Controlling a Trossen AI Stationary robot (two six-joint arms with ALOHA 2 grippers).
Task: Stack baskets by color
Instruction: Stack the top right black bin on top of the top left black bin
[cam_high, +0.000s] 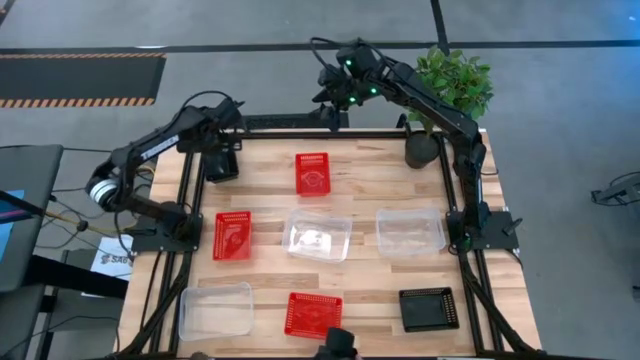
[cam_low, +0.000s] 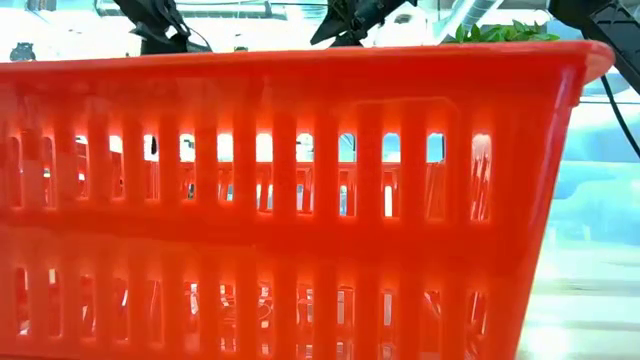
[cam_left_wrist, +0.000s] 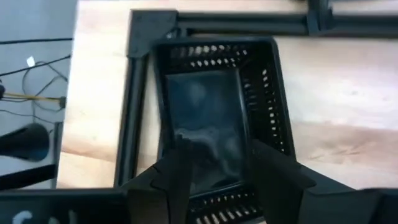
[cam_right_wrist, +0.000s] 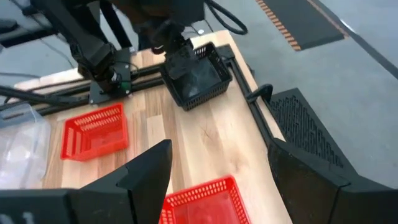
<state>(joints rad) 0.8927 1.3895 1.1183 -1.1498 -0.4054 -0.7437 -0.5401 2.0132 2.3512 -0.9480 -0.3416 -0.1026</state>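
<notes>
High view: three red baskets — one (cam_high: 232, 236) on the left, one (cam_high: 312, 172) at the far middle, one (cam_high: 314, 313) at the near edge. Three clear baskets (cam_high: 215, 308), (cam_high: 319, 236), (cam_high: 410, 231). Black baskets: one (cam_high: 221, 164) at the far left corner under the left gripper (cam_left_wrist: 214, 171), whose fingers stand parted over it, and one (cam_high: 429, 308) near right. The right gripper (cam_right_wrist: 217, 168) hangs spread wide above the far edge.

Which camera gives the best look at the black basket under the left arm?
The left wrist view: the black basket fills it, the left gripper open above its rim. The right wrist view shows it farther off, the high view mostly hidden under the arm, the low view not at all.
</notes>
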